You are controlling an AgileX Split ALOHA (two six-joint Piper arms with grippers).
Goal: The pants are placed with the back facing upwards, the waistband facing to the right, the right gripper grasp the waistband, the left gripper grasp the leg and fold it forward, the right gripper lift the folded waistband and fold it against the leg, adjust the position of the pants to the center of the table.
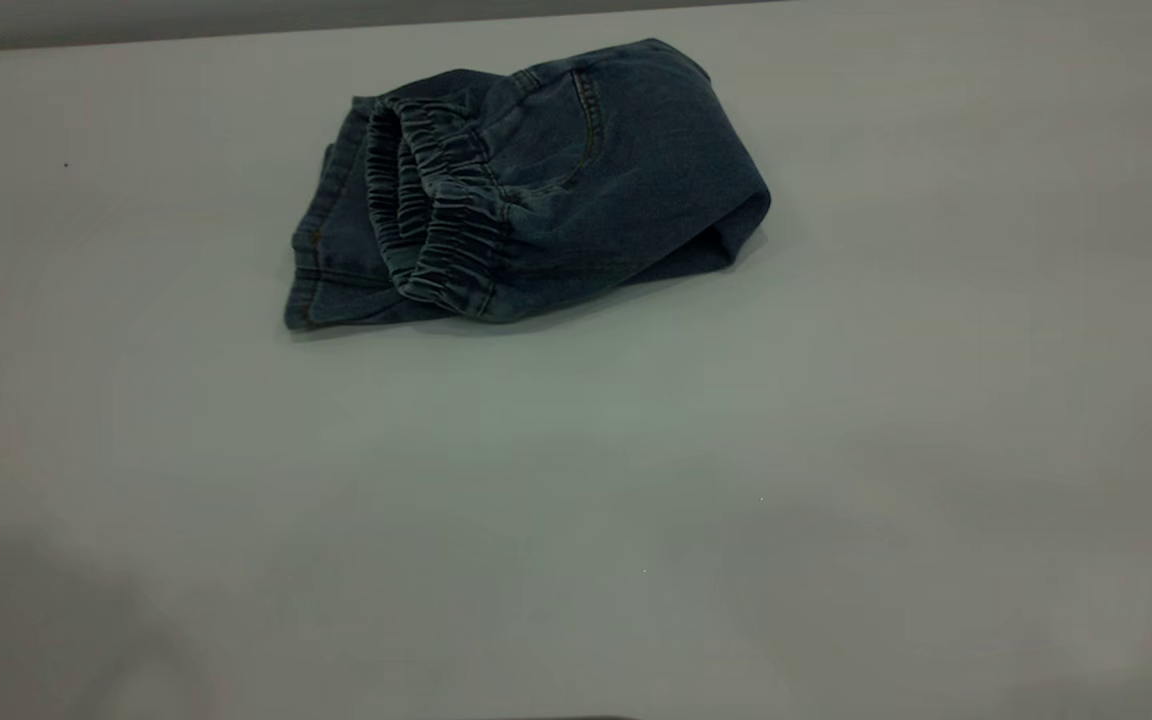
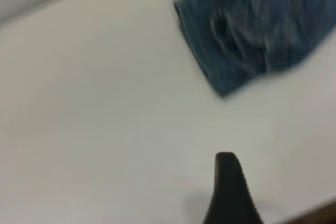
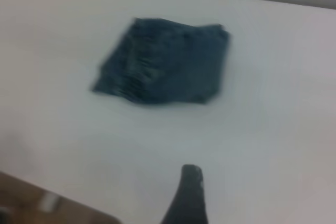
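Observation:
The pants point(image 1: 576, 180) lie folded into a compact blue denim bundle on the table point(image 1: 576, 480), in its far half and a little left of the middle. The gathered waistband point(image 1: 436, 215) rests on top, turned toward the left. The leg point(image 1: 321, 255) pokes out from under it at the left, and its print is hidden. A front pocket seam shows on the upper layer. Neither gripper appears in the exterior view. My left gripper point(image 2: 231, 187) hovers over bare table, apart from the pants point(image 2: 257, 30). My right gripper point(image 3: 188, 195) is likewise away from the pants point(image 3: 168, 61).
The table's far edge point(image 1: 336, 30) runs just behind the bundle. A brown surface beyond the table's edge point(image 3: 31, 203) shows in the right wrist view. Bare tabletop stretches in front of the pants and to both sides.

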